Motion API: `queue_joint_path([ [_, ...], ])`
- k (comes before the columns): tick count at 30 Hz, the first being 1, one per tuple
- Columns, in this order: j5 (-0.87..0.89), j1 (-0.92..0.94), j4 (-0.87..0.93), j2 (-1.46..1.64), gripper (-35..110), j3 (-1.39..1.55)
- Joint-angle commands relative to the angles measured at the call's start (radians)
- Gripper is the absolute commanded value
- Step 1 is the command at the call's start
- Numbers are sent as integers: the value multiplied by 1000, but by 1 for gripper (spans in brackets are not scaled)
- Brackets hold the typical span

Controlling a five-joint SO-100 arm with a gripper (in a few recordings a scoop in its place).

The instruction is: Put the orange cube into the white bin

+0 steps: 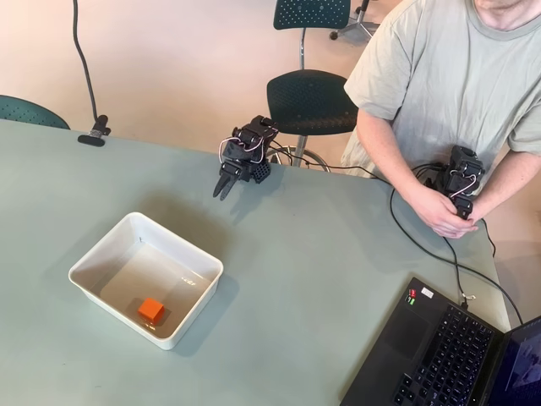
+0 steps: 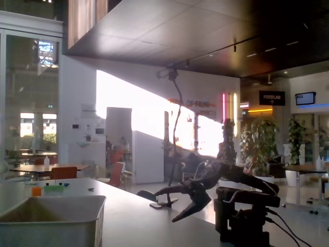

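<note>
The orange cube (image 1: 151, 309) lies inside the white bin (image 1: 103, 244), on its floor near the front corner. The bin stands on the left half of the grey-green table. My black gripper (image 1: 222, 193) hangs above the table's far edge, well back and to the right of the bin, its tips pointing down toward the tabletop. In the fixed view the gripper (image 2: 165, 207) is dark against the light, its two fingers spread apart with nothing between them. There the bin (image 2: 51, 226) is at the lower left, and its wall hides the cube.
A person sits behind the table at the upper right. An open laptop (image 1: 448, 355) takes the front right corner, with a black cable (image 1: 423, 245) running across the table to it. A black clamp (image 1: 95, 135) grips the far left edge. Chairs stand behind the table.
</note>
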Motion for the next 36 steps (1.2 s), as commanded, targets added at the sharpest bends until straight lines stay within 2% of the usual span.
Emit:
queue_joint_path([
  [1,3,-6,-12,2,56,-3],
  [12,5,-3,-12,11,54,61],
  [19,3,-6,-12,14,25,60],
  [23,3,-6,-12,14,14,64],
  [36,3,-6,3,14,12,78],
])
